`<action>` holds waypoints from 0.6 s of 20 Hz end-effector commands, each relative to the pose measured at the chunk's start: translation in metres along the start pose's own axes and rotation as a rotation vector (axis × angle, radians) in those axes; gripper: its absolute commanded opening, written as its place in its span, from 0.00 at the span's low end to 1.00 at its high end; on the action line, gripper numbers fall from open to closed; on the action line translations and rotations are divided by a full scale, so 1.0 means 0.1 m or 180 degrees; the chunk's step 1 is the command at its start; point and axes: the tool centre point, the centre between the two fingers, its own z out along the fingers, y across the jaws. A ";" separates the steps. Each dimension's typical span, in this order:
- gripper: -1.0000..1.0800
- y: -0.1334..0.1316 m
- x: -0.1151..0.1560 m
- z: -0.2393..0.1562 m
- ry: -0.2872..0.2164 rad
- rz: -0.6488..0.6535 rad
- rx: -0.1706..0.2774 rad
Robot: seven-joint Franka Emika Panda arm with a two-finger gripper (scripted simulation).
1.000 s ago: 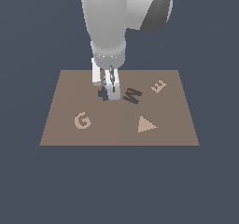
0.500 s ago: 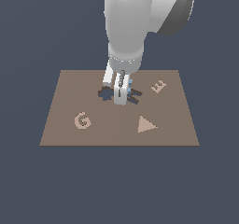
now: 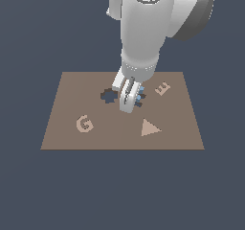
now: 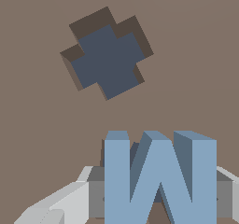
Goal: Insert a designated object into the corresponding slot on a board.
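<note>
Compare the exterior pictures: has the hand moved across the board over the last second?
Yes. The hand has moved toward the exterior view's right, away from the plus-shaped hole and nearer the tan E.

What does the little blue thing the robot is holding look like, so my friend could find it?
Find the flat brown board, then follow the big white arm down to its gripper near the board's middle. Pinched there is the light-blue block shaped like a letter M. It is the only blue piece; the G, E and triangle are tan.
</note>
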 end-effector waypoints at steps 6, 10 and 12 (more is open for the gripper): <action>0.00 -0.06 -0.11 -0.01 0.0000 0.0254 0.0001; 0.00 -0.08 -0.13 -0.01 0.0000 0.0300 0.0000; 0.00 -0.08 -0.13 -0.01 0.0000 0.0303 0.0000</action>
